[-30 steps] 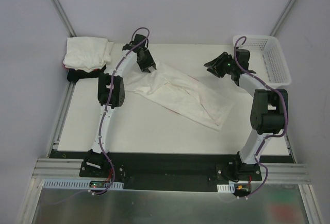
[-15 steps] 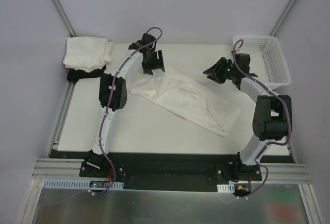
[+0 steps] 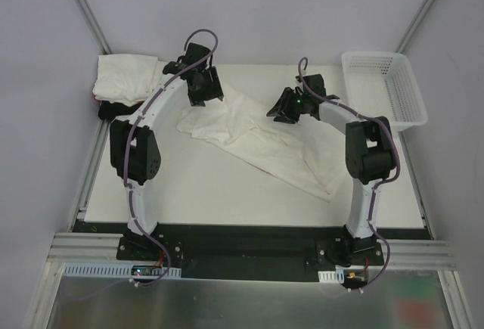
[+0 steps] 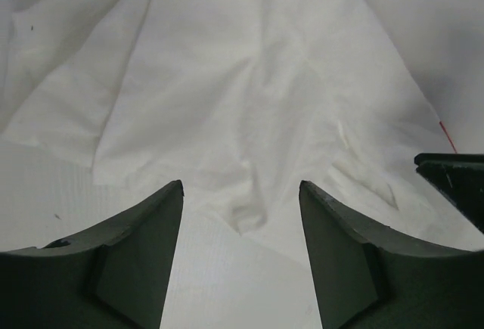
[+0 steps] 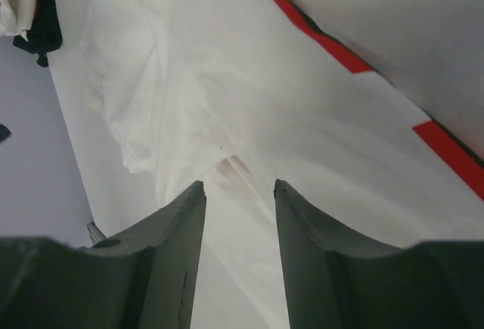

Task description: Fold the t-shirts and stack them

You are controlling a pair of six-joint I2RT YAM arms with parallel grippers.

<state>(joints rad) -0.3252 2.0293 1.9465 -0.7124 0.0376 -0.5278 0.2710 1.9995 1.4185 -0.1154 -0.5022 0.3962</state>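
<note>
White cloth fills the middle of the top view: the spread t-shirt [image 3: 261,140] lies on the table [image 3: 189,185] with its long axis slanting from far left to near right. The left gripper [image 3: 203,91] hangs over its far-left end and the right gripper [image 3: 283,110] over its far edge about midway, so each arm is nearest its own part. The folded stack [image 3: 128,78] sits well apart at the far-left corner. From the left wrist, the jaws stand wide apart and empty, with a creased fold of the shirt just ahead between them. From the right wrist, the jaws are parted and hold nothing. The cloth lies directly beneath, and a red strip [image 5: 333,49] runs along its edge.
</note>
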